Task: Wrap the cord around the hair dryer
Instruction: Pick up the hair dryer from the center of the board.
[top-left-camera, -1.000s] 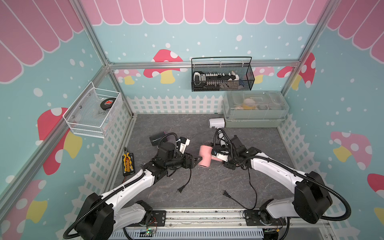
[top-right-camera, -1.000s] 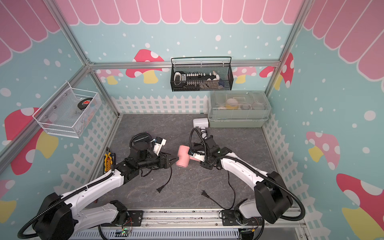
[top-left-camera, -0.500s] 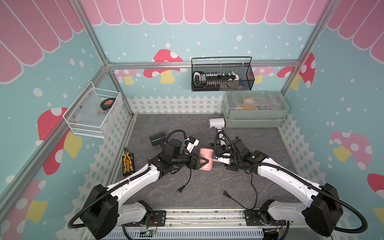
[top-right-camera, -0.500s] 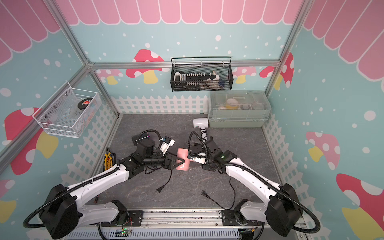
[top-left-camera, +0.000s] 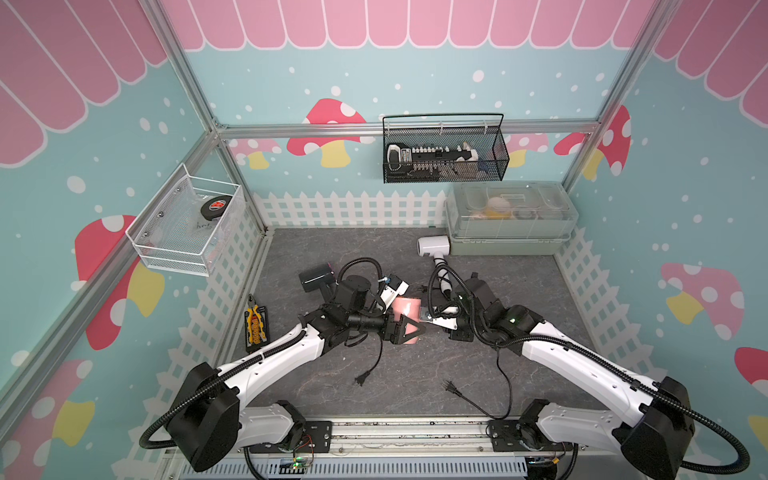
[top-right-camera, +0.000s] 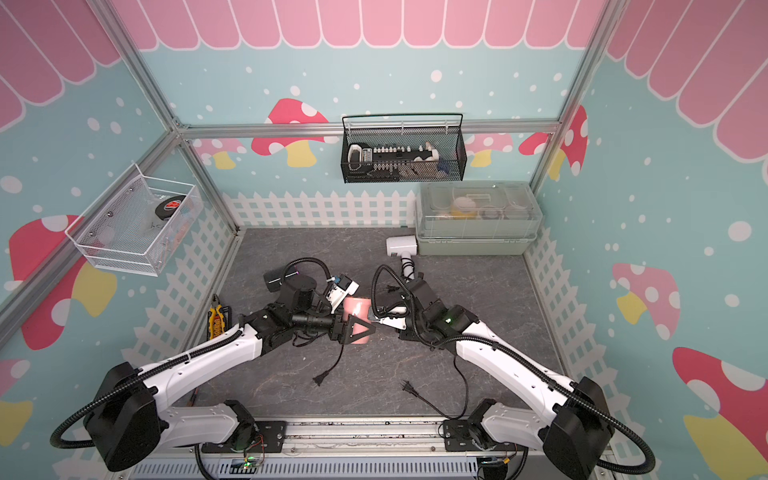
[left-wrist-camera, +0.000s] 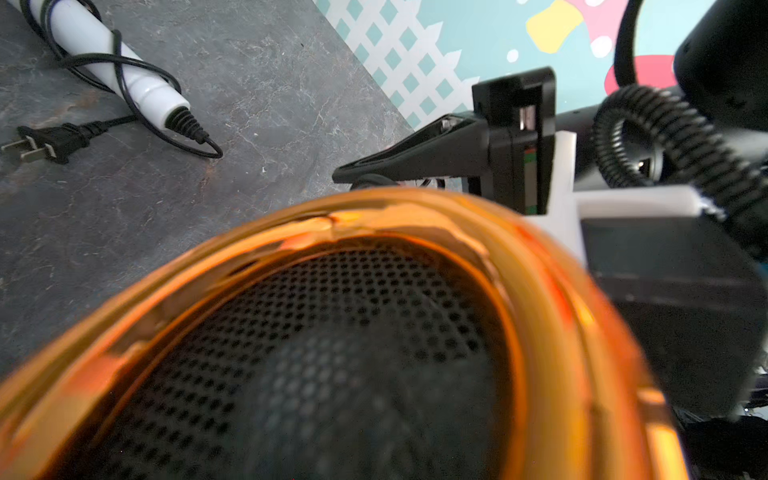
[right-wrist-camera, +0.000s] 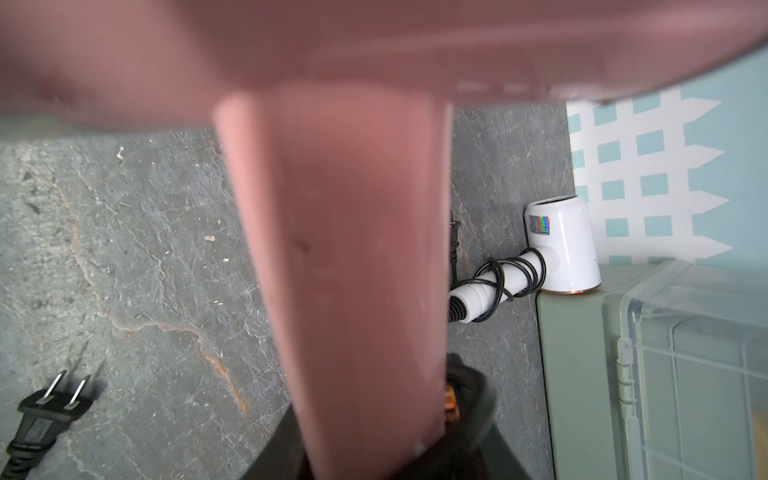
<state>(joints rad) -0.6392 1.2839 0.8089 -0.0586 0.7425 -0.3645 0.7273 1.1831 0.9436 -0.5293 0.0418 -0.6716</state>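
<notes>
hair dryer (top-left-camera: 405, 308) handle is clamped between the fingers of right gripper (top-left-camera: 431, 322); left gripper (top-left-camera: 410, 333) holds its fingers wide around the pink barrel.

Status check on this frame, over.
Right end effector shut on pink hair dryer handle. Left end effector straddles its barrel, grip unclear. No wraps on it. Loose cords trail close by.

Staged robot lab cell; aluminium frame (top-left-camera: 291, 129), mushroom-print walls (top-left-camera: 291, 75), picket-fence trim (top-left-camera: 345, 208), base rail (top-left-camera: 407, 432)
</notes>
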